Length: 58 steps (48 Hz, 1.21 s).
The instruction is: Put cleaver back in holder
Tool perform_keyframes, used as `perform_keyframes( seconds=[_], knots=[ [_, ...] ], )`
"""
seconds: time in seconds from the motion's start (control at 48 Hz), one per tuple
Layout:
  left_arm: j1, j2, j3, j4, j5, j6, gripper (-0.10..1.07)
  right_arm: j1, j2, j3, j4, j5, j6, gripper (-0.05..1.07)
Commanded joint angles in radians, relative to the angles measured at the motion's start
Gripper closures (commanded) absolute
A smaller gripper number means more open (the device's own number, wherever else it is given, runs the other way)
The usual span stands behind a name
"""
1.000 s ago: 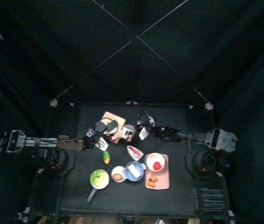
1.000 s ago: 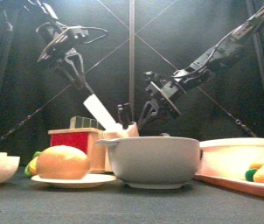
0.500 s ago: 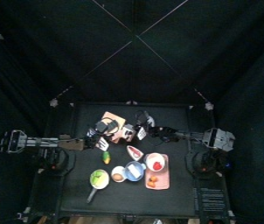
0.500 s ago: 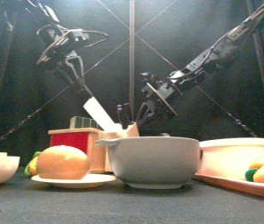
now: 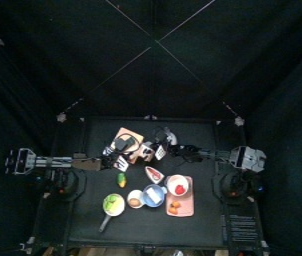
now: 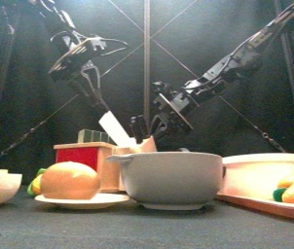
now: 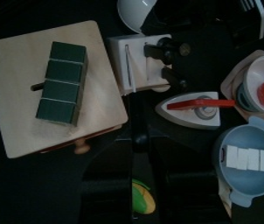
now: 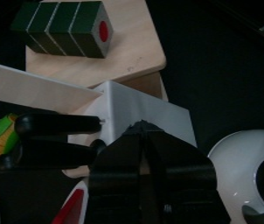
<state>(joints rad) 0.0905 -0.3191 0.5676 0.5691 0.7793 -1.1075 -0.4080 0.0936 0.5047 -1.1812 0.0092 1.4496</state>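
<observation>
Now, biggest first: the worktop [image 5: 87, 225] is crowded w/ bowls and plates at the front, and the tan cutting board [image 7: 30, 79] lies behind them. Just beside the board stands the holder [image 7: 138, 61], a light block w/ dark knife handles sticking out of it.

The cleaver [image 6: 112, 126] is not fully in yet. In the front view its pale blade hangs slanted, its lower end already, as far as I can see, partly in a slot of the holder. The left gripper [image 6: 97, 104] is pinching the cleaver at the upper end. Compared w/ a sec ago the blade has come a little lower and nearer to the holder, so I judge the approach is done and the rest of the insertion is what remains.

The right gripper [image 8: 146, 136] sits at the holder's edge, jaws pressed nearly together. Whether it nips the rim or only rests there, I cannot tell. It has shifted only slightly; I think it steadies the block. Risk: the blade angle vs. the slot is not clear to me.
</observation>
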Motion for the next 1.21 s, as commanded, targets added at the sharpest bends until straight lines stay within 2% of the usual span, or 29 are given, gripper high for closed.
perform_keyframes(
  seconds=[0.0,0.438,0.708,0.896,1.188],
  knots=[
    [0.011,0.012,-0.031,0.012,-0.005,0.002,0.65,0.002,-0.011,-0.026,0.0,-0.005,0.0,0.65],
    [0.023,0.052,-0.055,0.031,-0.017,0.0,0.65,0.011,-0.009,-0.032,-0.006,-0.003,0.0,0.65],
    [0.048,0.075,-0.057,0.061,-0.106,-0.002,0.63,0.009,-0.008,-0.029,-0.008,-0.005,0.0,0.65],
    [0.06,0.098,-0.057,0.061,-0.155,0.0,0.56,0.009,-0.008,-0.028,-0.008,-0.005,0.0,0.65],
    [0.074,0.11,-0.058,0.083,-0.187,-0.002,0.35,0.008,-0.008,-0.026,-0.008,-0.003,0.0,0.65]
  ],
)
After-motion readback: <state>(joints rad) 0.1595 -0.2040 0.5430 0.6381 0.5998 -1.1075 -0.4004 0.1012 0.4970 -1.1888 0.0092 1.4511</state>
